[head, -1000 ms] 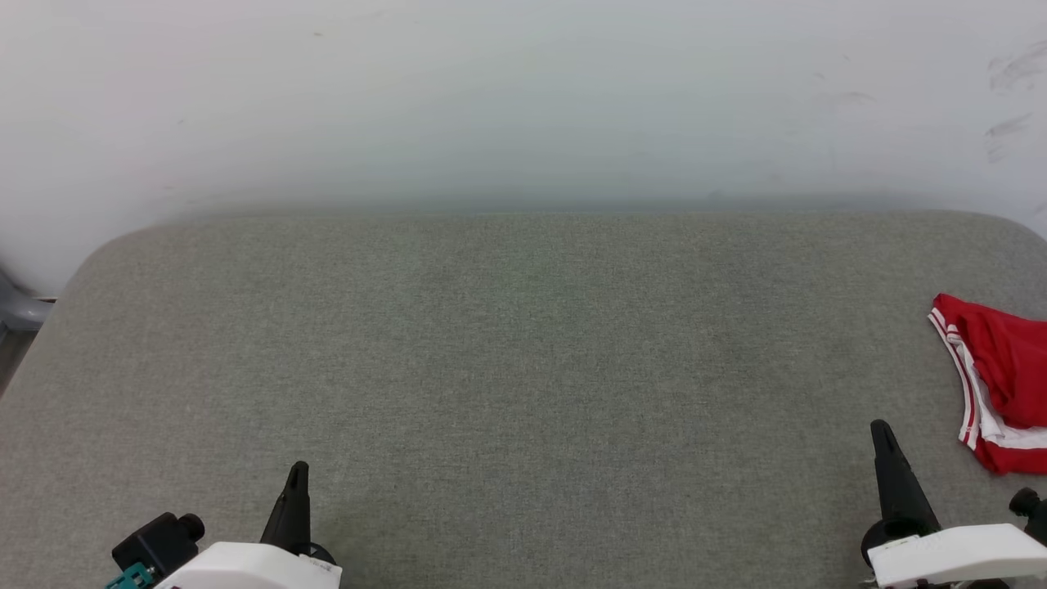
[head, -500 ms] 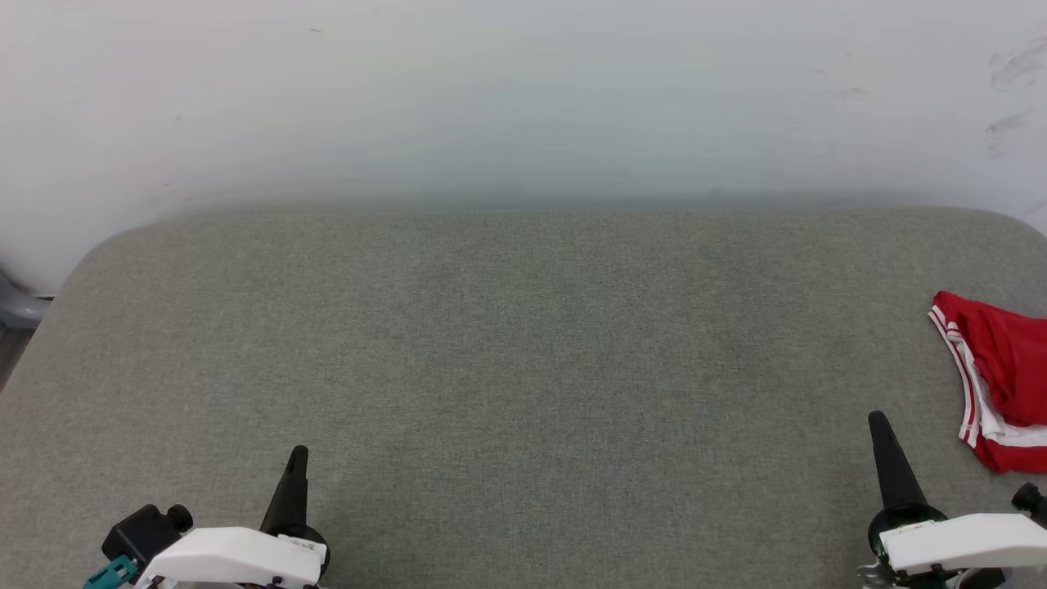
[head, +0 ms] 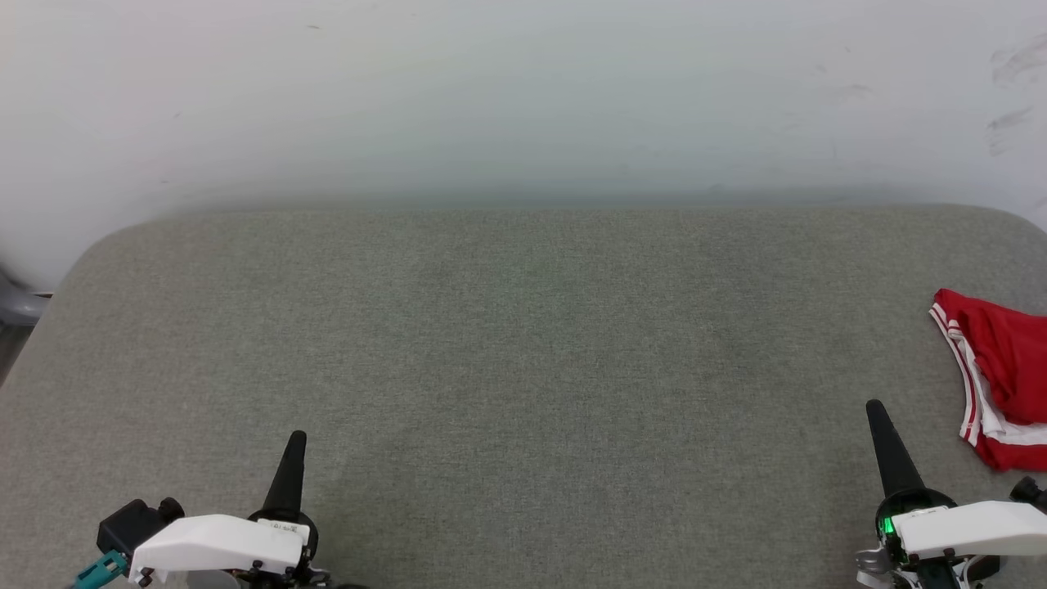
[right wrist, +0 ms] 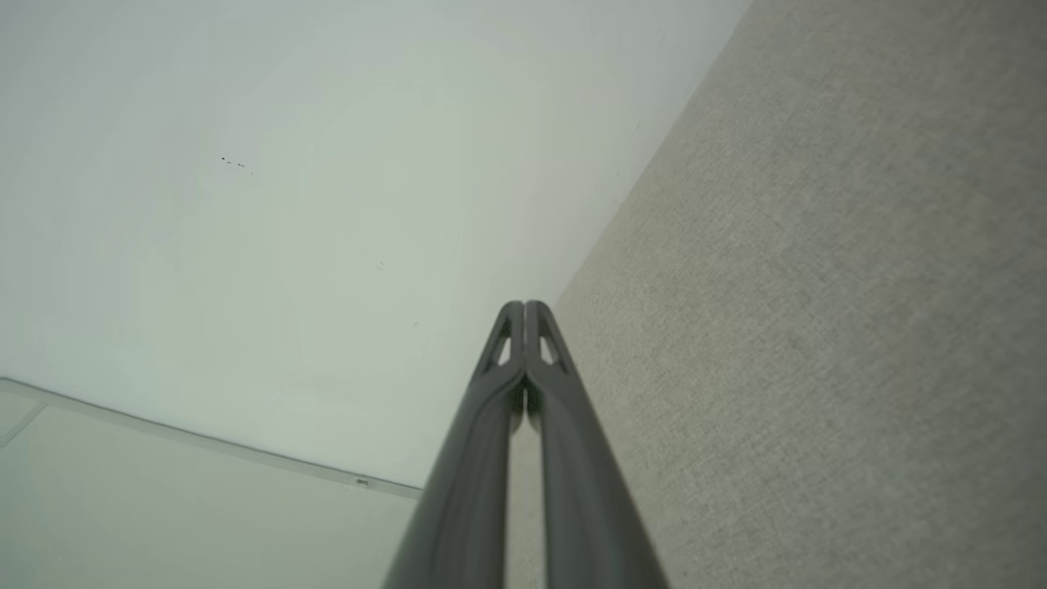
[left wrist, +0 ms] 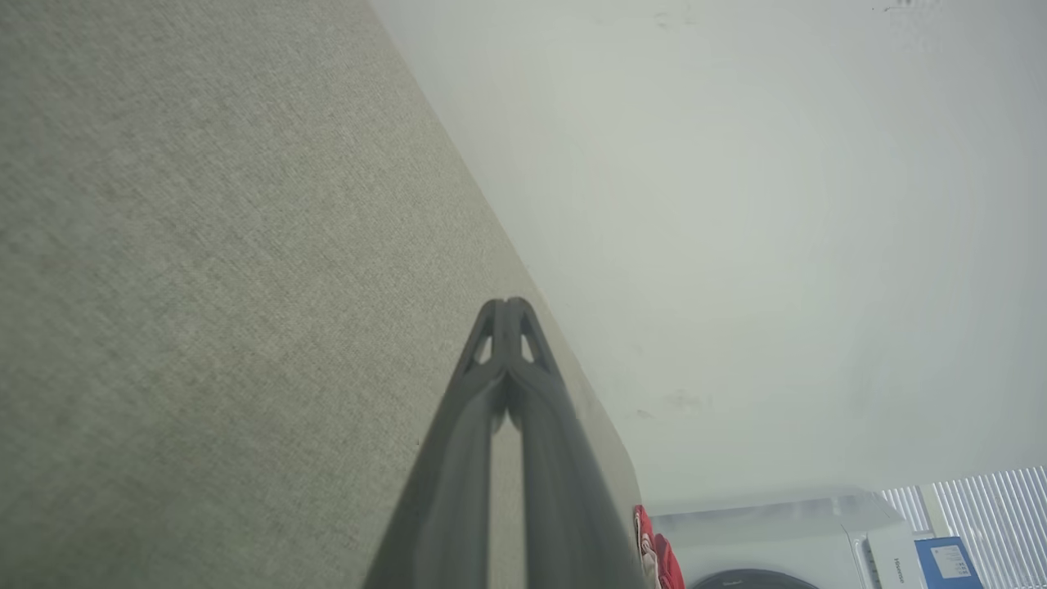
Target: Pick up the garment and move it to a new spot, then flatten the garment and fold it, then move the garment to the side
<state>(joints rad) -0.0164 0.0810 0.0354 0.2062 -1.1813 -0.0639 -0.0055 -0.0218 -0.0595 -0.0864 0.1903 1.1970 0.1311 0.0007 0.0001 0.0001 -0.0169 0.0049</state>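
Head view: grey fabric table takes the lower two thirds, pale wall behind it at 12 o'clock.

The garment lies folded on the table at 3 o'clock, cut off by the picture's edge. It is red cloth with red-and-white striped trim down its 9 o'clock side and a strip of white low down. Lettering can't be made out. Both grippers are apart from it.

The left gripper sits at 7 o'clock, dark fingers pointing to 12, white housing below them at the bottom edge. Its jaws are together with nothing between them. In the left wrist view the two tips press against each other, with only a thin slit further down. It hangs over bare table, well apart from the garment.

The right gripper sits at 5 o'clock, fingers pointing to roughly 12, with a small green light at their base. Its jaws are together and hold nothing; in the right wrist view the tips meet. The garment is near, at its 2 o'clock, not touching.

Left wrist view: table at 9 o'clock, wall at 2 o'clock, and a sliver of the red garment at 5 o'clock beside the fingers. Past that are a white appliance, a blue box and blinds.

Right wrist view: table at 3 o'clock, wall at 10 o'clock.
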